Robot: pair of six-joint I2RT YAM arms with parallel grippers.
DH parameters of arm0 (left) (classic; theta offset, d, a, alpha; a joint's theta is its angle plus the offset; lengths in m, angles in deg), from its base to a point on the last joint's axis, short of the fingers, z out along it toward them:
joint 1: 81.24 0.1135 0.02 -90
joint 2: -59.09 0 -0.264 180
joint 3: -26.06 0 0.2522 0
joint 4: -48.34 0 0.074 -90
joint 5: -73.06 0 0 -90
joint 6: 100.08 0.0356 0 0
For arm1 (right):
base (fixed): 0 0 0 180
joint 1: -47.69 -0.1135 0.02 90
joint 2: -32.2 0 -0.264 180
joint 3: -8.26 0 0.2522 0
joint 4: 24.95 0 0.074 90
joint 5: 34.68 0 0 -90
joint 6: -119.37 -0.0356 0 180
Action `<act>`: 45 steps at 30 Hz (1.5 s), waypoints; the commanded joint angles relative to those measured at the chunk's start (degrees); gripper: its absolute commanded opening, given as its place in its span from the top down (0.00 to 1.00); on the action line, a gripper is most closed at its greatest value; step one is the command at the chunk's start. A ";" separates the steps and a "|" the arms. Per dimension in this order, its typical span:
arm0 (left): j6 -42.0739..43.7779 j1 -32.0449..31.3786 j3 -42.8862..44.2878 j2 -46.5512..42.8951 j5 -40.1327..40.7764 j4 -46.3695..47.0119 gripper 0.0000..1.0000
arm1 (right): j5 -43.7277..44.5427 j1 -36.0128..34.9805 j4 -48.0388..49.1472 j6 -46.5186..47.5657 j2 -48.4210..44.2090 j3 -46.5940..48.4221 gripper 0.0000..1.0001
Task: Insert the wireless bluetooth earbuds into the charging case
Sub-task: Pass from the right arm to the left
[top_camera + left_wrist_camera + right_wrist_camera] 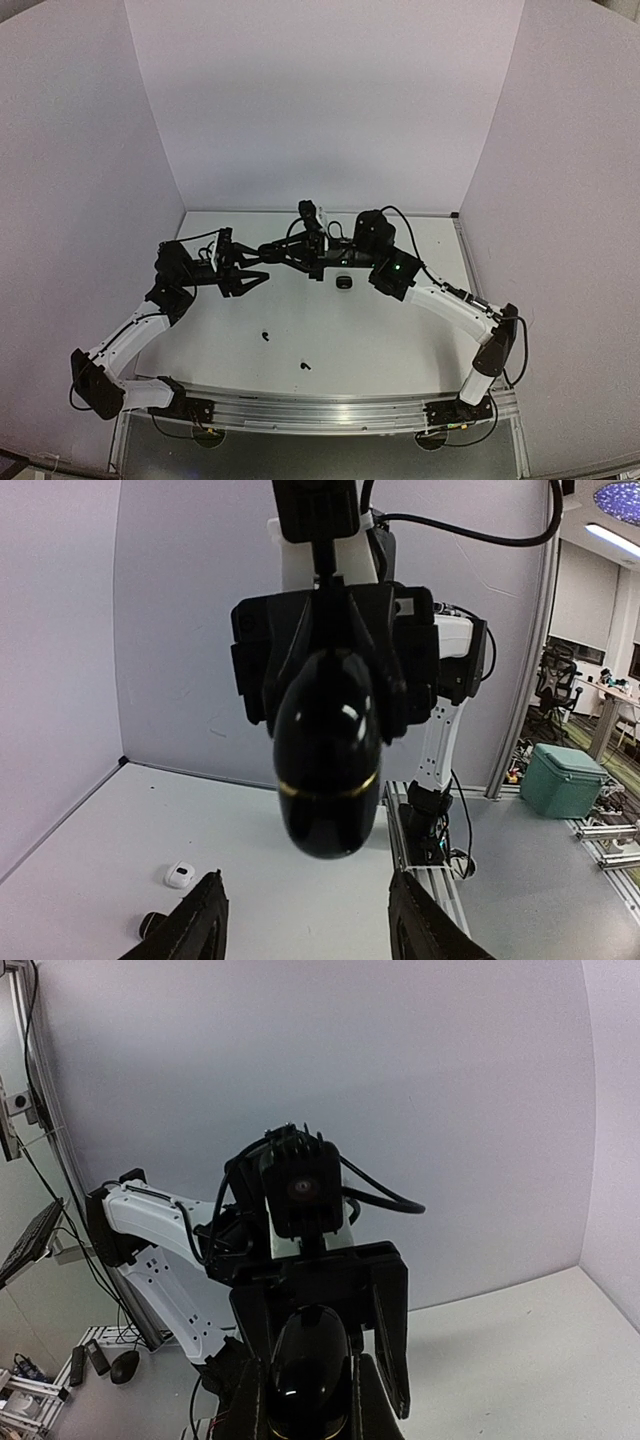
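My right gripper (pixel 270 250) is shut on a glossy black egg-shaped charging case (pixel 327 755) with a gold band and holds it in the air, closed. In the right wrist view the case (pixel 310 1375) sits between my pads. My left gripper (pixel 253 281) is open and empty, facing the case from just short of it; its fingers (pixel 200 925) flank the space below the case. Two tiny black earbuds (pixel 266 335) (pixel 305 365) lie on the table, nearer than both grippers. No white earbuds show.
A small white case (pixel 180 875) lies on the table toward the back wall. A dark case-like object (pixel 345 283) lies under the right arm. White walls enclose the table on three sides. The aluminium rail (pixel 320 410) runs along the near edge.
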 commanded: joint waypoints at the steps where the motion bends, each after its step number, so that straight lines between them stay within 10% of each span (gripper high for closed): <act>1: -3.32 -0.23 1.35 0.57 -2.44 5.82 0.48 | 1.23 -0.17 4.96 1.29 -3.96 -2.40 1.00; 13: -5.05 -0.18 3.94 3.44 -3.23 6.52 0.64 | 1.53 -0.15 5.96 1.40 -3.69 -3.64 1.00; 45: -5.86 -0.12 3.71 3.08 -5.38 8.41 0.68 | 2.70 -0.11 7.46 0.86 -2.73 -5.52 1.00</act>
